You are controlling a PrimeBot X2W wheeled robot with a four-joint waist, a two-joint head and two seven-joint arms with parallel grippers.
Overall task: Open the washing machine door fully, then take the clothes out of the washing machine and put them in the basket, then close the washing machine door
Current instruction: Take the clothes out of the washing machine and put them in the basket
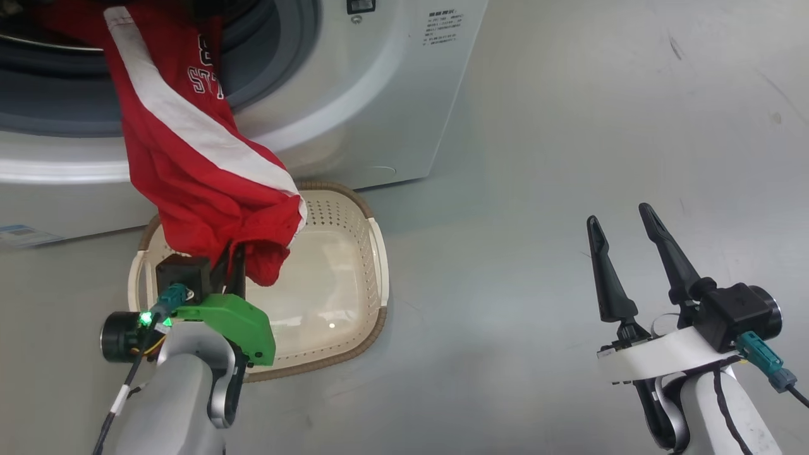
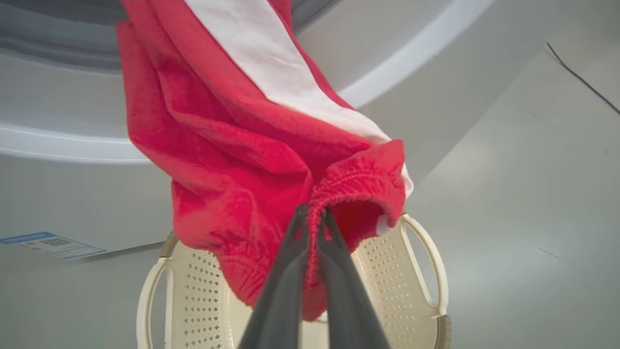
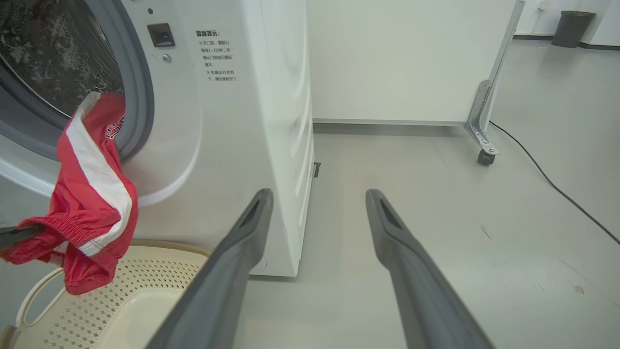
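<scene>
- While the left pincer grips the clothes by the elastic hem above the basket, the right pincer idles, spread.
- Soft, light, floppy cloth; the gathered hem seems the surest hold.
- Their top trails from the washer mouth.

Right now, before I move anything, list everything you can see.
basket: one, cream, brown rim, on the floor.
washing machine: one, white, behind the basket.
clothes: at least one, red with white stripe, hanging from the drum over the basket.
sticker: one, blue, machine's lower front.
partition: one, white, beyond the machine.
bin: one, dark, far corner.
cable: one, black, on the floor.
left gripper: one, dark, shut on the clothes.
right gripper: one, dark, open, over floor.
</scene>
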